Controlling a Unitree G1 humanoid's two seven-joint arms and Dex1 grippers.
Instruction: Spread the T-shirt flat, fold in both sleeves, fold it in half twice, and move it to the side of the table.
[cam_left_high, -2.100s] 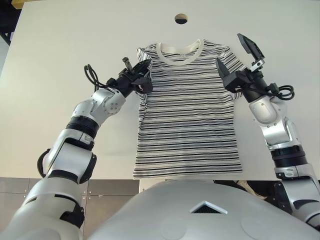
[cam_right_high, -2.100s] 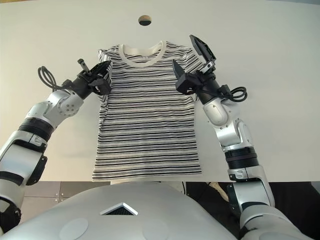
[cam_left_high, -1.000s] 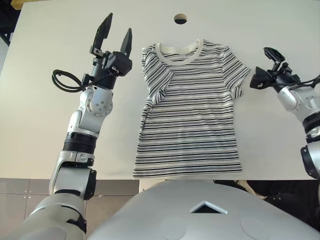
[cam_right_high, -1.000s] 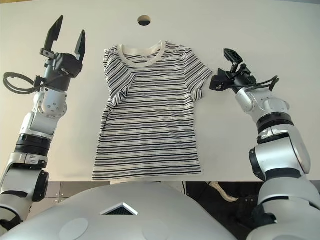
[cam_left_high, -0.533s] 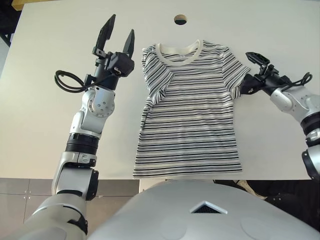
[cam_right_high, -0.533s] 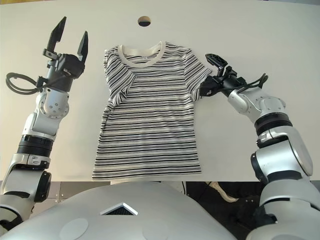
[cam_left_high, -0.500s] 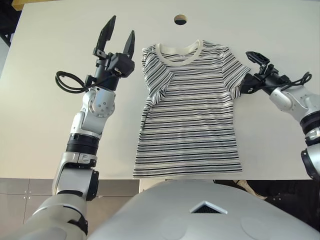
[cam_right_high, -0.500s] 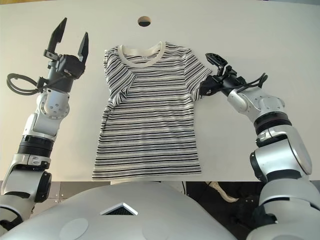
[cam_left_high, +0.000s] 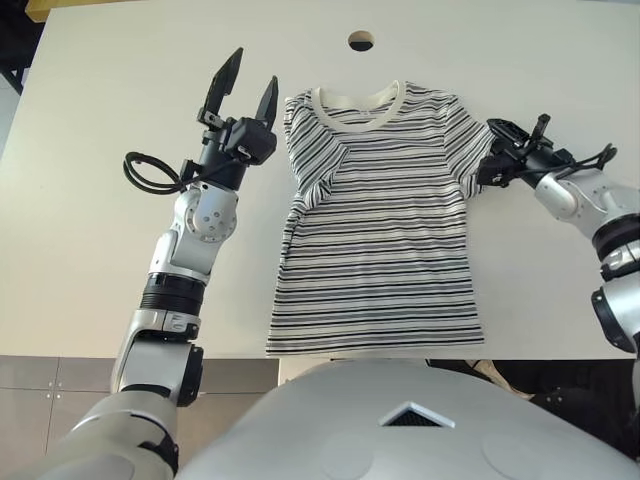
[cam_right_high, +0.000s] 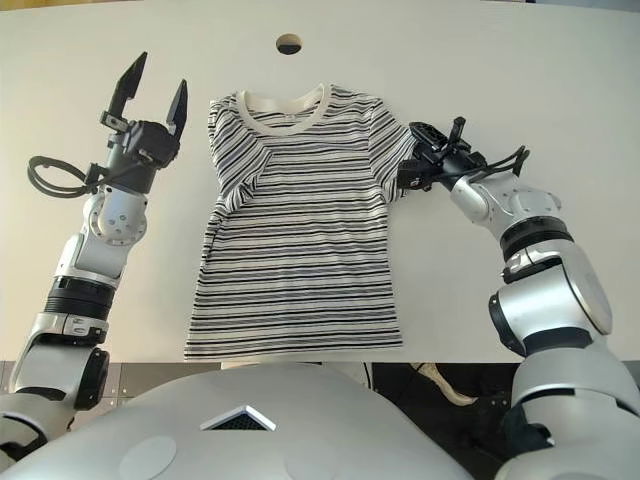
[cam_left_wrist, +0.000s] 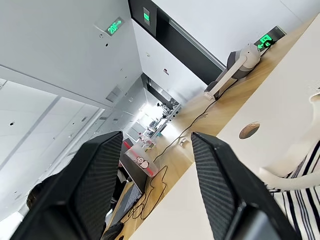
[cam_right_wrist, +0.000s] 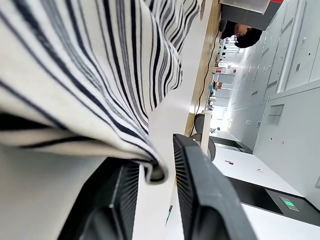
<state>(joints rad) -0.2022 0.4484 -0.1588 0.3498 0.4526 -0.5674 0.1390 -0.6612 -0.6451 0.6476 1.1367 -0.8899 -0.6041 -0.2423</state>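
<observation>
The striped T-shirt lies flat on the white counter, collar at 12 o'clock, hem at 6. Its left sleeve is already folded in over the chest. The right sleeve sticks out toward 2 o'clock.

My right end effector sits at that sleeve's outer edge. Its fingers are slightly apart with the hem lip between them, not yet clamped. To fold well, I judge I should close on the hem alone and not the counter. Then I lift only a little and carry it toward 9 o'clock, so the crease runs straight from shoulder to hem.

My left end effector hangs spread wide at 10 o'clock, off the cloth. It could press the chest if the fabric drags.
</observation>
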